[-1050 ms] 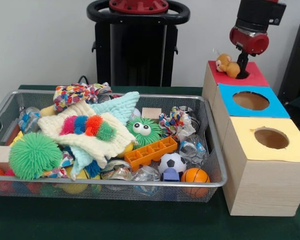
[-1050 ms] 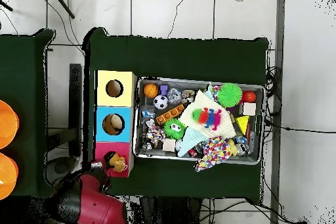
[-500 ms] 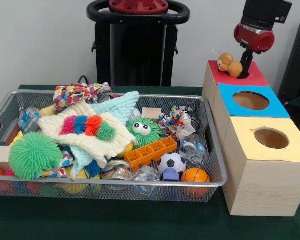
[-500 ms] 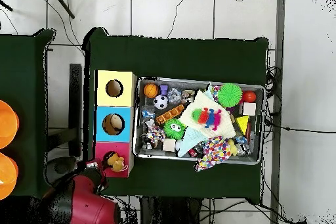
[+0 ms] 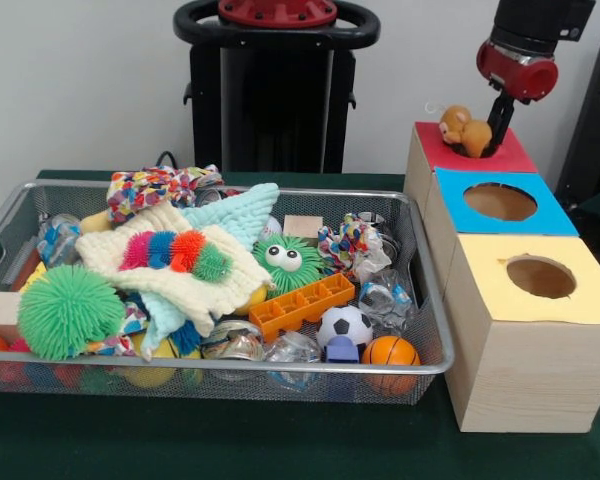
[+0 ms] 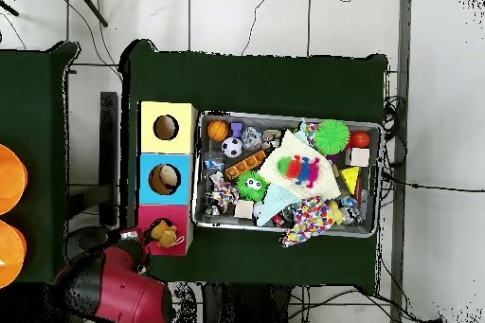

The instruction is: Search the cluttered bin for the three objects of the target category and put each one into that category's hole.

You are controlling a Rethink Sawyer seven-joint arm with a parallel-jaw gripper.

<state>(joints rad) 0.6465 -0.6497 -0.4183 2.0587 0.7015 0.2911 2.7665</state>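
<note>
Bright even lighting, soft shadows, mild blur

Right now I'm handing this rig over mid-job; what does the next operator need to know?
Hand: above the red box, beside the plush toy; shut.
Plush toy: lies on the red box's top at its hole, not dropped through.
Blue box: something already shows in its hole. Yellow box: hole looks empty.
Bin: full of clutter.
Left: get the plush into the hole, then search the bin for the remaining targets.
</note>
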